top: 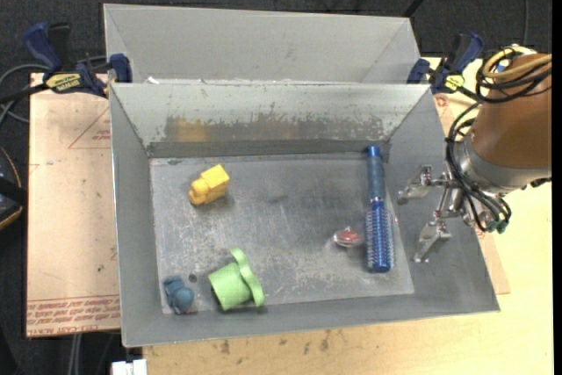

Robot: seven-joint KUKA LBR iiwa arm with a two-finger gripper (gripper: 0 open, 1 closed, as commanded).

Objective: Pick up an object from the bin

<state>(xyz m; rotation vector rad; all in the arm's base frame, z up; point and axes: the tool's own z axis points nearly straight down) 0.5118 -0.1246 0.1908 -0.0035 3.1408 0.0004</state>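
**Lining up on the brush**

The blue brush (378,219) is lying at the right of the bin (452,281), handle toward the top of the frame, with a small red thing (349,237) just left of its bristles. The gripper (425,213) is hanging just right of it, over the sloping wall, fingers spread and empty. To grasp well, it is probably needing to shift left, straddle the narrow handle and avoid scraping the wall.

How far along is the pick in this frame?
Nothing looks done: the blue hairbrush, yellow toy and green cup lie on the bin floor. The gripper hangs open and empty beside the hairbrush, over the right wall. Left: descend, grasp, lift.
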